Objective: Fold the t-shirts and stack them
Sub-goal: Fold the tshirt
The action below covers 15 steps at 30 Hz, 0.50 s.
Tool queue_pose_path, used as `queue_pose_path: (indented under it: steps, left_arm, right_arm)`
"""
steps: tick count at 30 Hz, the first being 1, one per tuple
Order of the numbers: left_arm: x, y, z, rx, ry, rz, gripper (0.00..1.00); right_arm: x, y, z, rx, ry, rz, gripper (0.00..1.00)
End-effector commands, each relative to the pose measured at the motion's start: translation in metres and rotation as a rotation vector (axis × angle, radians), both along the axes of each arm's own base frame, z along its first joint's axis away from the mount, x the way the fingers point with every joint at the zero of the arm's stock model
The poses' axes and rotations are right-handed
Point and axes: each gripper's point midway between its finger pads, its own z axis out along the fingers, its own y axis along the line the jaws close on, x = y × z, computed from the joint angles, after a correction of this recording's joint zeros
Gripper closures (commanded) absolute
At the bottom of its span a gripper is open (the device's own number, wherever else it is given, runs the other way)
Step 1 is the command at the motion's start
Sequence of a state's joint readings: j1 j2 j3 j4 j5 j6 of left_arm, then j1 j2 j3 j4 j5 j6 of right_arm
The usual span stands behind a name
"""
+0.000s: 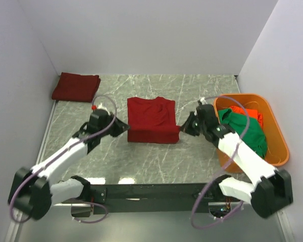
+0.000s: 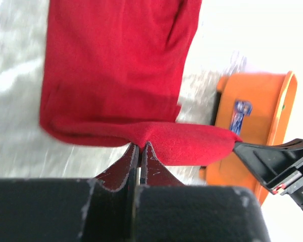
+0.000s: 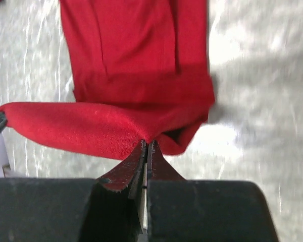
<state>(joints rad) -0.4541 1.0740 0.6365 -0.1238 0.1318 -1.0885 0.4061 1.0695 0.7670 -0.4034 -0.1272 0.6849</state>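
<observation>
Pinching the hem of the red shirt, left gripper at 9 o'clock, right gripper at 3, both clamped closed; risking a skewed fold if lifted unevenly.

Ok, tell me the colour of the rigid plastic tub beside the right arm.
Orange: the rigid plastic tub shows best in the top external view.

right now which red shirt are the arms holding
The middle red shirt: both arms' jaws are shut on its near edge, one at each side. The folded red shirt in the far left corner lies untouched.
</observation>
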Motion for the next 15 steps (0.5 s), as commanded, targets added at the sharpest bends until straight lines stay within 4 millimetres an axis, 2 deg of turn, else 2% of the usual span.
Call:
queue_pose_path:
  steps: [1,2,3,4,5,6,7,8,9,10,11,12,13,14,15]
  left_arm:
    - [0.049,-0.011,0.041,-0.041,-0.127,-0.044,0.99]
    - [0.058,-0.011,0.041,-0.041,-0.117,-0.041,0.99]
    - [0.076,-0.012,0.06,-0.062,-0.16,-0.037,0.99]
    - [0.089,-0.014,0.046,-0.049,-0.126,-0.032,0.99]
    - [0.099,-0.014,0.045,-0.051,-0.122,-0.029,0.99]
    - [0.113,-0.014,0.057,-0.068,-0.141,-0.029,0.99]
    - [0.126,-0.016,0.041,-0.057,-0.106,-0.03,0.99]
    - [0.135,-0.016,0.038,-0.052,-0.096,-0.026,0.99]
    - [0.15,-0.015,0.048,-0.051,-0.115,-0.017,0.99]
    - [0.161,-0.016,0.031,-0.04,-0.079,-0.019,0.99]
    - [0.169,-0.015,0.027,-0.04,-0.07,-0.016,0.99]
    - [0.183,-0.011,0.035,-0.051,-0.089,-0.004,0.99]
    - [0.19,-0.013,0.021,-0.062,-0.055,-0.01,0.99]
    - [0.198,-0.012,0.02,-0.071,-0.057,-0.008,0.99]
    - [0.212,-0.008,0.029,-0.084,-0.077,0.001,0.99]
  right_arm:
    - [0.052,-0.002,0.023,-0.034,-0.085,-0.031,1.0]
    - [0.062,-0.002,0.025,-0.036,-0.085,-0.037,1.0]
    - [0.077,0.004,0.026,-0.028,-0.074,-0.027,1.0]
    - [0.089,0.001,0.029,-0.028,-0.078,-0.036,1.0]
    - [0.099,0.002,0.03,-0.029,-0.077,-0.038,1.0]
    - [0.116,0.006,0.031,-0.03,-0.071,-0.036,1.0]
    - [0.126,0.004,0.031,-0.03,-0.066,-0.038,1.0]
    - [0.135,0.006,0.031,-0.028,-0.061,-0.035,1.0]
    - [0.145,0.006,0.015,-0.036,-0.022,-0.035,1.0]
    - [0.159,0.009,0.027,-0.023,-0.048,-0.027,1.0]
    - [0.168,0.007,0.025,-0.026,-0.041,-0.033,1.0]
    - [0.183,0.008,0.024,-0.029,-0.038,-0.035,1.0]
    - [0.19,0.007,0.021,-0.033,-0.029,-0.036,1.0]
    - [0.198,0.004,0.02,-0.024,-0.026,-0.041,1.0]
    - [0.212,0.005,0.017,-0.013,-0.023,-0.04,1.0]
